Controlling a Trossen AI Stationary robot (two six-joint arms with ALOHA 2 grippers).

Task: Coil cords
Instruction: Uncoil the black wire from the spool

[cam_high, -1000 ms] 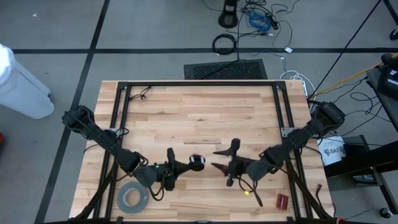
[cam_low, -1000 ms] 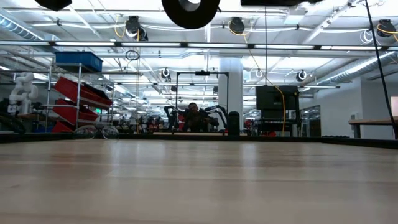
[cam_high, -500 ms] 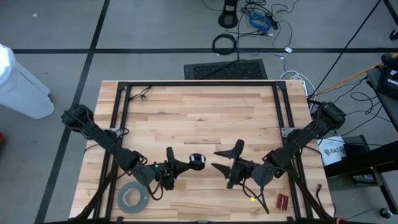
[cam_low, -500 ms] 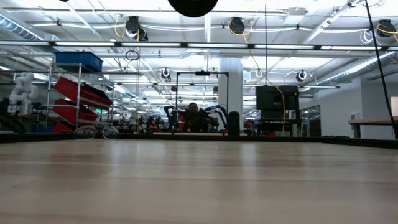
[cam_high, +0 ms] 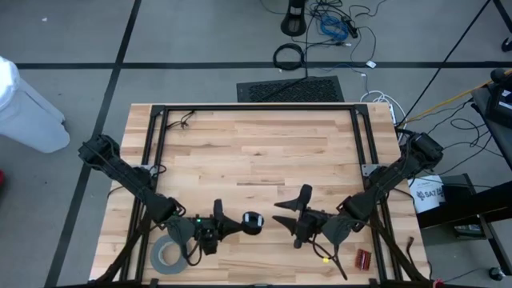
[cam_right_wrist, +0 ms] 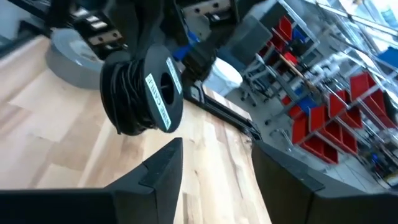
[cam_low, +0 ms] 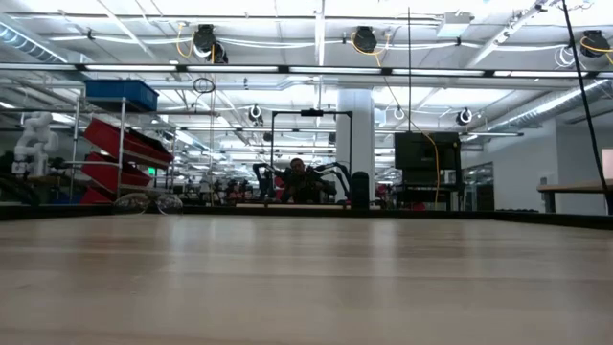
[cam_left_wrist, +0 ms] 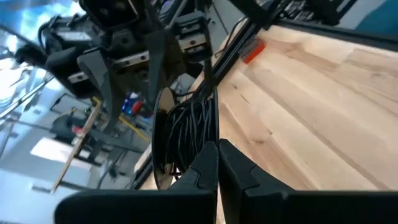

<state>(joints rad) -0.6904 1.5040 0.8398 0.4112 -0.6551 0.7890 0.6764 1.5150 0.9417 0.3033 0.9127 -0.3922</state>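
The wide grey tape roll [cam_high: 170, 255] lies flat at the near left corner of the pale wooden plank desk [cam_high: 256, 152], and it serves as the marker here. Just beside the roll, toward the desk's middle, the left gripper [cam_high: 242, 225] is clamped tight on a small round black spool [cam_high: 253, 222] with thin dark wire wound around it. The left wrist view shows the two fingers [cam_left_wrist: 205, 168] pressed together against the wire coils [cam_left_wrist: 189, 134], with the spool held clear of the wood. From the right wrist view the spool shows a white label on its face [cam_right_wrist: 160, 91], and the tape roll [cam_right_wrist: 78, 50] sits behind it.

Farther from the roll along the near edge, past the spool, the right gripper [cam_high: 288, 210] stands with its jaws partly open and holds nothing. It faces the spool but stays apart from it. Its two dark fingers [cam_right_wrist: 163, 167] frame bare planks. Beyond that gripper, near the opposite near corner from the roll, a small red object [cam_high: 363, 258] rests on the desk with a small yellow bit [cam_high: 326, 258] close by.

Far across from the roll, a black metal frame [cam_high: 256, 107] runs along the back edge of the desk. Past it a dark mat [cam_high: 290, 88] and loose black and blue cables [cam_high: 332, 24] lie on the floor.
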